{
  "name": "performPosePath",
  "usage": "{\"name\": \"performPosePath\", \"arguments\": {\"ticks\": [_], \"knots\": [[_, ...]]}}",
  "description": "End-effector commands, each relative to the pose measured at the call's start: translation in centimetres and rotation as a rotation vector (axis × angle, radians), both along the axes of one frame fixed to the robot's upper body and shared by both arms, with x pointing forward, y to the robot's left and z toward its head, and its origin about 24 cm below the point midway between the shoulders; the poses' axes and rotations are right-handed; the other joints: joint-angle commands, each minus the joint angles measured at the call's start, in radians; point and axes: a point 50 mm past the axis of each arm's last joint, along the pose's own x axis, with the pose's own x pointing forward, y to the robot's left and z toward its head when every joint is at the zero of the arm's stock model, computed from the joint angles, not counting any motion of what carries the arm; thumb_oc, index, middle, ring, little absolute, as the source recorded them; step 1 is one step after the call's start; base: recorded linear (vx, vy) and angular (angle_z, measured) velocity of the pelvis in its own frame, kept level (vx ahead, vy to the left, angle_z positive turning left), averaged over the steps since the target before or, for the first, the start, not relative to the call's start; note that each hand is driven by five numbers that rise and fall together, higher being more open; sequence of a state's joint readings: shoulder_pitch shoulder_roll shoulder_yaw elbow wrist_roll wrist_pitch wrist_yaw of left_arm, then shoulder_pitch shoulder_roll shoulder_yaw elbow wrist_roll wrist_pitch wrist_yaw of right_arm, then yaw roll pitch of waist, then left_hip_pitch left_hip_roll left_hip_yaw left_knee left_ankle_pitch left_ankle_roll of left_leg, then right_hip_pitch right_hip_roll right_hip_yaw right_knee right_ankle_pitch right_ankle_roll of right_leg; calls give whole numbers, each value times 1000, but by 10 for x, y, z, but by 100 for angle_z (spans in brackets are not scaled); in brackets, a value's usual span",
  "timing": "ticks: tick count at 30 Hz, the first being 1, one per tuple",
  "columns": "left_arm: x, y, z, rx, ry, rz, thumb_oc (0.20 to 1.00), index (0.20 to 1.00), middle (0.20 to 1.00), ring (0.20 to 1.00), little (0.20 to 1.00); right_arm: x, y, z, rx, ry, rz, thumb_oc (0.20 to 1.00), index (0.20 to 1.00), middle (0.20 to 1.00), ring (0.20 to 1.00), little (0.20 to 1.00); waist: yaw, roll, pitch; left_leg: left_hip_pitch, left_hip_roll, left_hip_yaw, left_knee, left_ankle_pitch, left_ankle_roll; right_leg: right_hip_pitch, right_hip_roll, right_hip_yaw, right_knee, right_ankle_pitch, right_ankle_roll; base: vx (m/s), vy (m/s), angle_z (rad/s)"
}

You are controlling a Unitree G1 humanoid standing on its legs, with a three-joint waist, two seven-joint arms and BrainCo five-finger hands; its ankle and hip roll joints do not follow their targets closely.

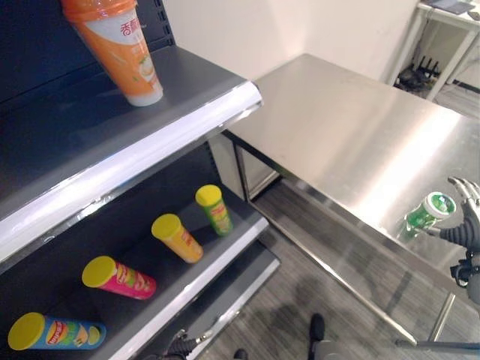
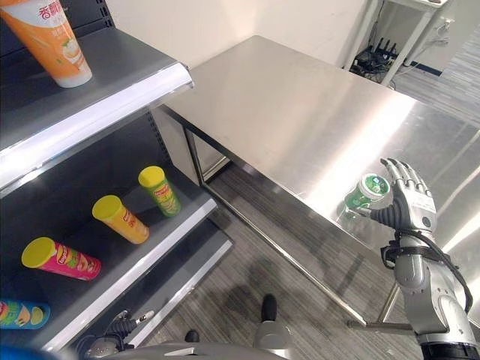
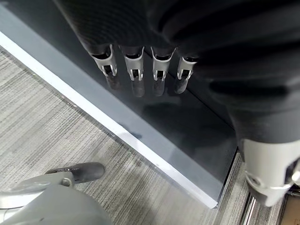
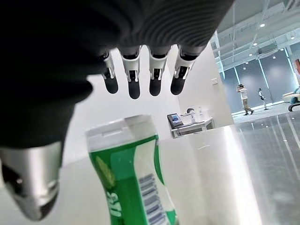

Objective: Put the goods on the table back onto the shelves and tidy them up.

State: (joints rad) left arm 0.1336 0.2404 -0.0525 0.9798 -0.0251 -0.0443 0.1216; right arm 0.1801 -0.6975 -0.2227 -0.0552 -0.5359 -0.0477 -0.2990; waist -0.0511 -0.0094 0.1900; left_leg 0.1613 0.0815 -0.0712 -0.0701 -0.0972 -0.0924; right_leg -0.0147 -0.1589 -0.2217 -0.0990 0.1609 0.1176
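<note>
Bottle (image 1: 427, 212), green with a white cap, stands on the table (image 1: 337, 127) near its front edge, right hand (image 1: 466, 217) just beside it. Right eye view: that hand's fingers (image 2: 401, 176) are straight, holding nothing. Left wrist view: left hand (image 3: 140, 70) relaxed, empty, over the shelf (image 3: 154, 122). Right wrist view: bottle sits between fingers and thumb (image 4: 33, 187), ungripped. Risk, judged: an off-centre close could tip it off the edge.

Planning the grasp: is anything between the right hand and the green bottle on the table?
Nothing visible. The right hand is open right beside the green bottle on the steel table, with no object between them.
</note>
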Motion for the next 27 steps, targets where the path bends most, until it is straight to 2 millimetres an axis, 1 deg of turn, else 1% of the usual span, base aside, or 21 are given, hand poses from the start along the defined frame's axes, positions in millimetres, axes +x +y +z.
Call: {"name": "performPosePath", "arguments": {"ticks": [1,2,7,10,22,27], "knots": [[13,21,9,78,-33,-20,1000,1000,1000,1000,1000,14,-1,19,18,-100,5,1000,1000,1000,1000,1000,7,-27,-5,-49,5,63,49,-41,21,55,-80,5,89,-191,87,0,0,0],[13,21,9,80,-32,-18,1000,1000,1000,1000,1000,16,-2,12,43,-75,-4,1000,1000,1000,1000,1000,10,-27,-5,-48,5,61,48,-41,21,57,-80,3,89,-192,86,0,0,0],[12,21,8,79,-26,-20,1000,1000,1000,1000,1000,18,-5,5,87,-52,-22,1000,1000,1000,1000,1000,14,-26,-6,-48,6,57,48,-41,21,61,-79,0,89,-195,84,0,0,0],[12,21,9,75,-26,-24,1000,1000,1000,1000,1000,23,-4,-5,148,-30,-28,1000,1000,1000,1000,1000,21,-24,-6,-46,7,55,50,-41,20,66,-76,-5,88,-198,81,0,0,0],[11,22,8,76,-19,-20,1000,1000,1000,1000,1000,26,3,-2,186,-65,-7,1000,1000,1000,1000,1000,25,-19,-9,-48,6,53,50,-40,21,71,-76,-11,85,-200,80,4,-2,3],[12,21,9,75,-21,-23,1000,1000,1000,1000,1000,26,4,-5,199,-56,-9,1000,1000,1000,1000,1000,26,-18,-9,-47,6,53,49,-40,22,73,-78,-11,84,-198,80,0,0,0]]}}
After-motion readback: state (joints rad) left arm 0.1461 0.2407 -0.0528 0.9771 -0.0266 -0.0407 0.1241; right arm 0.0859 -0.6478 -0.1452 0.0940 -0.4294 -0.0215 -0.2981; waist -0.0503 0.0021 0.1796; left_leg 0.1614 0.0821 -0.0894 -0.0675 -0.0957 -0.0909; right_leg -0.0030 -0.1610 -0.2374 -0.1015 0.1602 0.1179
